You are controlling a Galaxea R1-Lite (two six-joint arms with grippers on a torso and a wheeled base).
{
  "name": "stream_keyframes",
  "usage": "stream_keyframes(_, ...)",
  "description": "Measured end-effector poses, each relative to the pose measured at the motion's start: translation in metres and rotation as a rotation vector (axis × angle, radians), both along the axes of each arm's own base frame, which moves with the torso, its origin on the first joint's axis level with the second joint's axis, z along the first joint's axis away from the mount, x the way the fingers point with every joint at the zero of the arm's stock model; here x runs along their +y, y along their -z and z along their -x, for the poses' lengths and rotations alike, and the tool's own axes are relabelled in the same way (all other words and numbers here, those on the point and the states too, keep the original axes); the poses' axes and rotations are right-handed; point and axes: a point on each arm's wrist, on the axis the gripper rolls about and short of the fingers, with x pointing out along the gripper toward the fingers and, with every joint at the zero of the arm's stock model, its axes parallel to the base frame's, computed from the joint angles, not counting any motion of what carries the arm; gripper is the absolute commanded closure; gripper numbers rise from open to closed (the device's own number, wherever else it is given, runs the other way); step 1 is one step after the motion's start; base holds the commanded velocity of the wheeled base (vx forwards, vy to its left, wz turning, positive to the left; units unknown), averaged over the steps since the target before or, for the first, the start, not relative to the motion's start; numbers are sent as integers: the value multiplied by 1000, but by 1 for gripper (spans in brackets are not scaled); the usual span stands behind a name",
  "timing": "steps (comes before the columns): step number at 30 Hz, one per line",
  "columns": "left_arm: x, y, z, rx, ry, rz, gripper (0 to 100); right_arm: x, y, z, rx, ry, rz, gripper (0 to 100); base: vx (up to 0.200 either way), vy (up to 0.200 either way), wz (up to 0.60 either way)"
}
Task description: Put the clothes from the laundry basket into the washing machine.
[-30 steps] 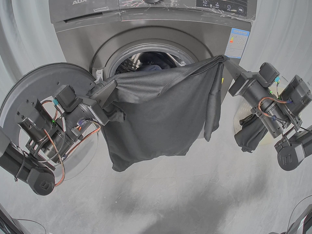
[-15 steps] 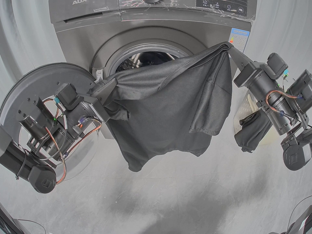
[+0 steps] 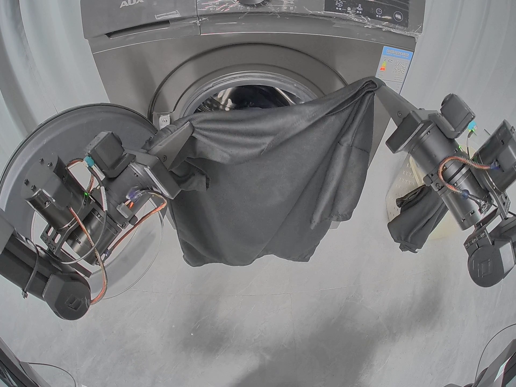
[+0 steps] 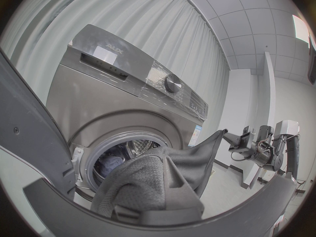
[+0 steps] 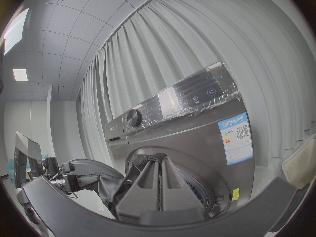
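A dark grey garment hangs stretched in front of the washing machine, across its open round mouth. My left gripper is shut on the garment's left corner, below and left of the mouth. My right gripper is shut on the right corner, up by the blue label. The cloth's lower edge hangs free above the floor. In the left wrist view the garment bunches over my left gripper. The right gripper pinches cloth in the right wrist view. Some clothes lie inside the drum.
The machine's door stands swung open at the left, behind my left arm. A pale laundry basket with dark cloth hanging over its rim sits on the floor at the right, beneath my right arm. The grey floor lies open in front.
The right gripper rose and moved right with its corner, then settled slightly lower. The garment's hanging hem rose a little. The left gripper shifted a little higher.
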Motion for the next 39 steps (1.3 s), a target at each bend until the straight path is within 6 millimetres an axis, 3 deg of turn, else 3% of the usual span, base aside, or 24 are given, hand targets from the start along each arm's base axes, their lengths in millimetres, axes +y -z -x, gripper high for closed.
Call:
stream_keyframes(8, -21, 1, 2, -4, 64, -3, 100, 5, 36, -4, 120, -8, 65, 100, 0, 0, 0)
stream_keyframes(9, -24, -1, 2, -11, 71, 1, 100, 7, 42, -4, 138, -14, 76, 0, 0, 0, 0)
stream_keyframes(23, -39, -14, -2, -62, 105, 30, 100, 17, 132, 0, 410, -89, 276, 0, 0, 0, 0)
stream_keyframes(33, -41, -18, -1, -76, 115, 38, 100, 30, 158, -21, 434, -118, 320, 0, 0, 0, 0)
stream_keyframes(39, -41, -20, 0, -82, 115, 41, 100, 29, 179, -14, 500, -159, 368, 0, 0, 0, 0)
